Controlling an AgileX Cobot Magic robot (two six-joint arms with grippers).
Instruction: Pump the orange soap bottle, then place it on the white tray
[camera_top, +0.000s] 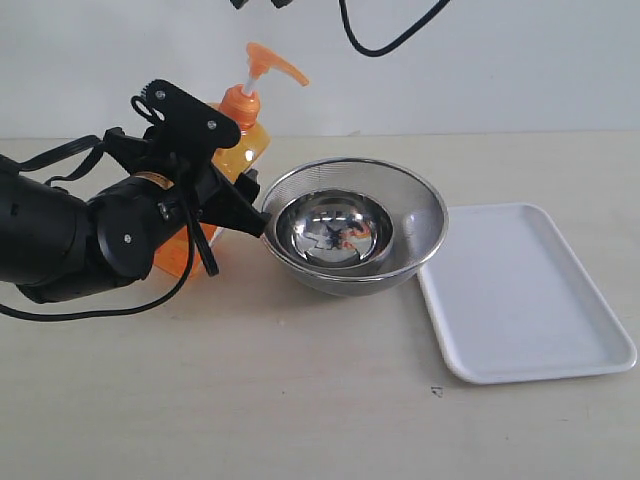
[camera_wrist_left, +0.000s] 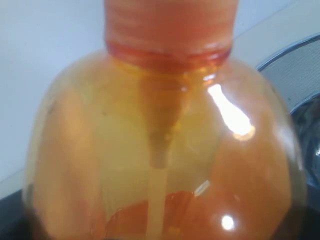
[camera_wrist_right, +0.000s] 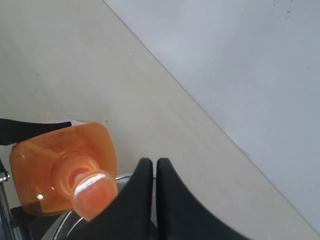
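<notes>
The orange soap bottle (camera_top: 246, 146) stands left of centre on the table, its pump head (camera_top: 270, 62) raised on the white stem and the nozzle pointing right. My left gripper (camera_top: 236, 184) is shut on the bottle's body from the left. The left wrist view is filled by the translucent orange bottle (camera_wrist_left: 165, 150), and the dark fingers show only at the lower left and lower right edges. My right gripper (camera_wrist_right: 152, 163) is shut and empty, hanging above and just beside the pump head (camera_wrist_right: 95, 193); only its tips (camera_top: 262, 3) show at the top of the exterior view. The white tray (camera_top: 520, 290) lies empty at the right.
A steel mesh bowl (camera_top: 420, 215) with a smaller shiny bowl (camera_top: 335, 230) inside sits between the bottle and the tray, touching the tray's left edge. A black cable (camera_top: 390, 40) hangs at the top. A white wall rises behind the table.
</notes>
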